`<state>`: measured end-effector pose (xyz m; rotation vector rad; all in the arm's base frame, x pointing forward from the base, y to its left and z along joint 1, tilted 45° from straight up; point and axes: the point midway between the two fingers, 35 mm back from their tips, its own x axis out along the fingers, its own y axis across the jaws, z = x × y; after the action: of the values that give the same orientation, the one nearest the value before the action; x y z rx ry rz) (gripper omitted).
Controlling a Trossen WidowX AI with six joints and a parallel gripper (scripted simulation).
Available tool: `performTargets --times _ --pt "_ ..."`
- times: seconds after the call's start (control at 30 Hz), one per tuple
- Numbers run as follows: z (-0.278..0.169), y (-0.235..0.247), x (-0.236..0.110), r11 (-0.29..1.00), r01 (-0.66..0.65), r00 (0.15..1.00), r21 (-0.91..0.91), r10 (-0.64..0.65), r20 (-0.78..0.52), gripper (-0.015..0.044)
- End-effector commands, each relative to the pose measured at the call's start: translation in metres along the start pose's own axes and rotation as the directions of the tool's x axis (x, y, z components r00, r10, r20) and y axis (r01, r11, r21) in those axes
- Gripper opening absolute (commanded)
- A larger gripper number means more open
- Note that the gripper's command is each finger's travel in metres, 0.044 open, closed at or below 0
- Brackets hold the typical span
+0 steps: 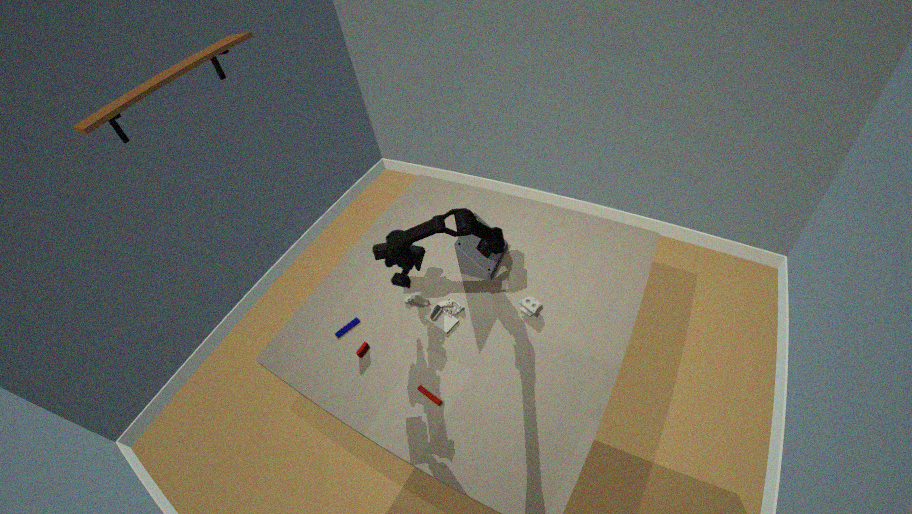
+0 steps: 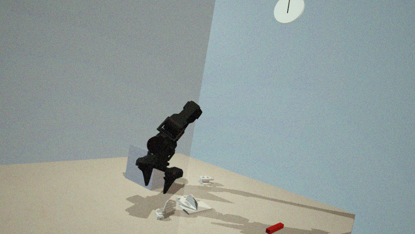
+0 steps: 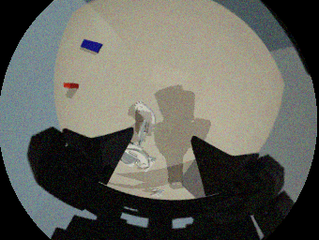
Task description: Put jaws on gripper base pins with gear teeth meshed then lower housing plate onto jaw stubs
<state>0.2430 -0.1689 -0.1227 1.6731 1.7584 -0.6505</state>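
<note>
The open gripper (image 1: 404, 275) (image 2: 155, 189) (image 3: 162, 135) holds nothing. The loose jaw (image 1: 417, 299) (image 2: 169, 206) (image 3: 145, 112) looks stiff and light; pinch its flat sides.

It looks like a small, plain room, but I can't tell if it's a home or a lab. I see blue-gray walls, a tan floor (image 1: 715, 357) with pale edging, a wooden shelf (image 1: 167, 81) on black brackets, and a round white clock-like thing (image 2: 288, 11) up on the wall.

Grey mat (image 1: 574, 319) — blue bar (image 1: 347, 327) (image 3: 91, 46), red pieces (image 1: 362, 349) (image 1: 429, 395) (image 2: 275, 228) (image 3: 71, 85) on it.
</note>
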Motion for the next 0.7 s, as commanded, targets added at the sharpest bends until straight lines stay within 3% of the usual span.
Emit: performTargets --times 0.0,0.67 --pt "-0.0013 0.0025 -0.0020 0.997 -0.007 1.000 -0.071 0.007 0.000 0.0440" --pt "-0.0051 0.0073 -0.0036 0.888 -0.007 1.000 -0.460 0.008 0.001 0.0440"
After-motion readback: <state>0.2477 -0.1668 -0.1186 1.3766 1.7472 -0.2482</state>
